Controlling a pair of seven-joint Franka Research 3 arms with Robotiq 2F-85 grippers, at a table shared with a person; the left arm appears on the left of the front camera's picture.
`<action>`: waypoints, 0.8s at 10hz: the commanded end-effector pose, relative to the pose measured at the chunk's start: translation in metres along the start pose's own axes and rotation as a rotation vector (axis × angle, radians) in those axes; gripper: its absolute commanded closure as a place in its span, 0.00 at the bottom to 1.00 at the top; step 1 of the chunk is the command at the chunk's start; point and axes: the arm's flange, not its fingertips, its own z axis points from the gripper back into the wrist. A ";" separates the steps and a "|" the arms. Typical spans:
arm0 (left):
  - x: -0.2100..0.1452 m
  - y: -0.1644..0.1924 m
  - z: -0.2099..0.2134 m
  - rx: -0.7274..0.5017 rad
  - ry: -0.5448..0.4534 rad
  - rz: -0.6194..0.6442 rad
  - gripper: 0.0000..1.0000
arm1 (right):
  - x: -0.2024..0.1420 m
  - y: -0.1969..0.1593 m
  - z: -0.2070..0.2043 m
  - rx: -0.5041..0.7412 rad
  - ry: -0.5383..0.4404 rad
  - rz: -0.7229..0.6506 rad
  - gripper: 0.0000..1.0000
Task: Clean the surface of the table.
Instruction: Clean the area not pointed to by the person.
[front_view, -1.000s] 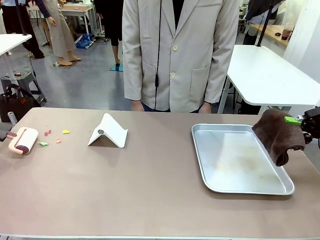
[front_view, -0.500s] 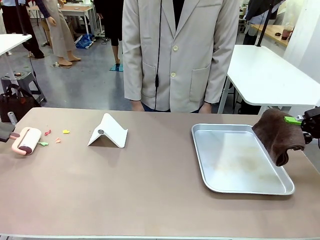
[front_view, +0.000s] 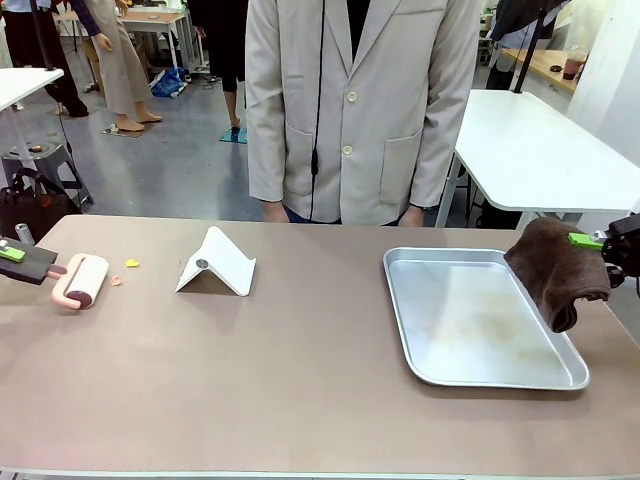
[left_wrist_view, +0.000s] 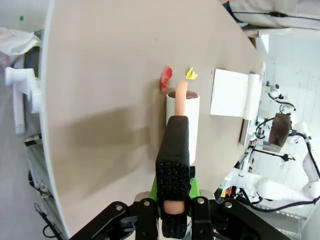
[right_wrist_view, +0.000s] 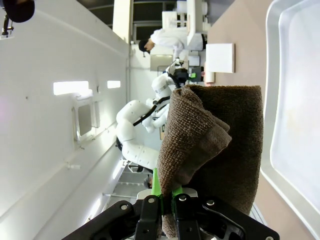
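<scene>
The table (front_view: 300, 400) is bare along its near edge. At its right edge the right gripper (front_view: 590, 241) pinches a brown cloth (front_view: 555, 270) by the tray (front_view: 392, 300). At the left edge the left gripper (front_view: 12, 254) is clamped on the lint roller (front_view: 82, 281) handle. Two scraps (front_view: 131, 263) just beyond it are not yet picked up, so I judge the cleaning is unfinished.

Taupe table (front_view: 300, 390) with tray (front_view: 470, 325), white stand (front_view: 217, 262), lint roller (front_view: 82, 281) (scraps (front_view: 131, 263) beside)

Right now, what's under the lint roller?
The lint roller rests on the table; a red scrap and a yellow scrap lie beside it. Anything beneath its drum is hidden.
</scene>
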 end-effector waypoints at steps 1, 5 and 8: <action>-0.002 0.011 -0.037 0.116 0.053 0.009 0.96 | 0.002 0.004 0.000 0.016 -0.014 0.014 1.00; 0.013 -0.010 -0.071 0.114 0.110 -0.003 0.96 | 0.002 0.004 0.000 0.016 -0.014 0.014 1.00; 0.013 -0.027 -0.090 0.088 0.129 -0.033 0.96 | 0.002 0.004 0.000 0.016 -0.014 0.014 1.00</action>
